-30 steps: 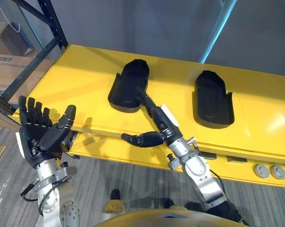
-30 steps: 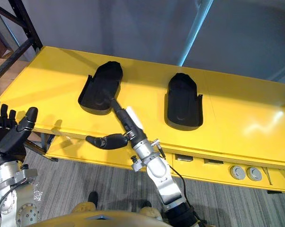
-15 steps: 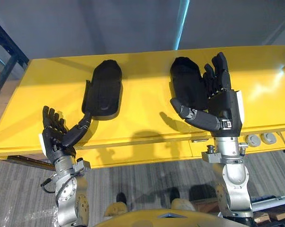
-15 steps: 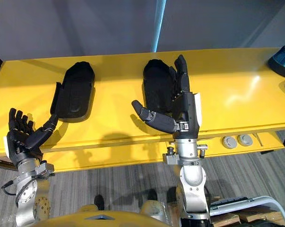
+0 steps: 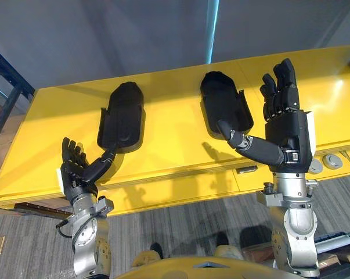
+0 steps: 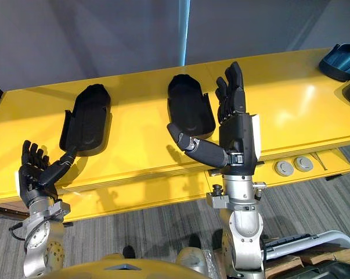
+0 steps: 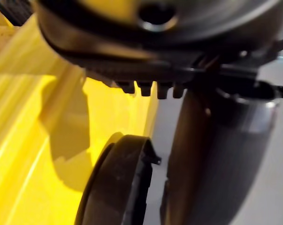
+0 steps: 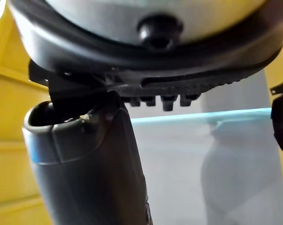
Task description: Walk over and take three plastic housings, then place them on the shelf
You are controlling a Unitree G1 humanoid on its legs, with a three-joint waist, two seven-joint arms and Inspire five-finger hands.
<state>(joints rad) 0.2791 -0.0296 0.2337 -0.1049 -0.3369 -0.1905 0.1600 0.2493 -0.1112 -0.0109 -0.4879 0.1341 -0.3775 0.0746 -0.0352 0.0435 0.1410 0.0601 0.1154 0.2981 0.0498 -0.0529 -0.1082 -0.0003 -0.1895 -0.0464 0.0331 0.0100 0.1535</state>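
Two black plastic housings lie on the yellow table (image 5: pixel 175 145), one to the left (image 5: pixel 121 116) and one near the middle (image 5: pixel 224 110). My left hand (image 5: pixel 77 171) is open at the table's front edge, its thumb pointing at the near end of the left housing (image 7: pixel 115 183); nothing is in it. My right hand (image 5: pixel 286 125) is raised and open, fingers straight up and thumb stretched out, just right of the middle housing (image 6: pixel 189 104) and apart from it. It holds nothing.
A dark blue tray-like part (image 6: pixel 341 58) sits at the table's far right end. Round grey discs lie on the table's lower shelf. A dark rack post (image 5: pixel 6 99) stands at the left. Grey carpet lies in front of the table.
The camera has swung, so the whole picture shifted. My right hand rose from low by the left housing to upright beside the middle one. The left hand stayed open.
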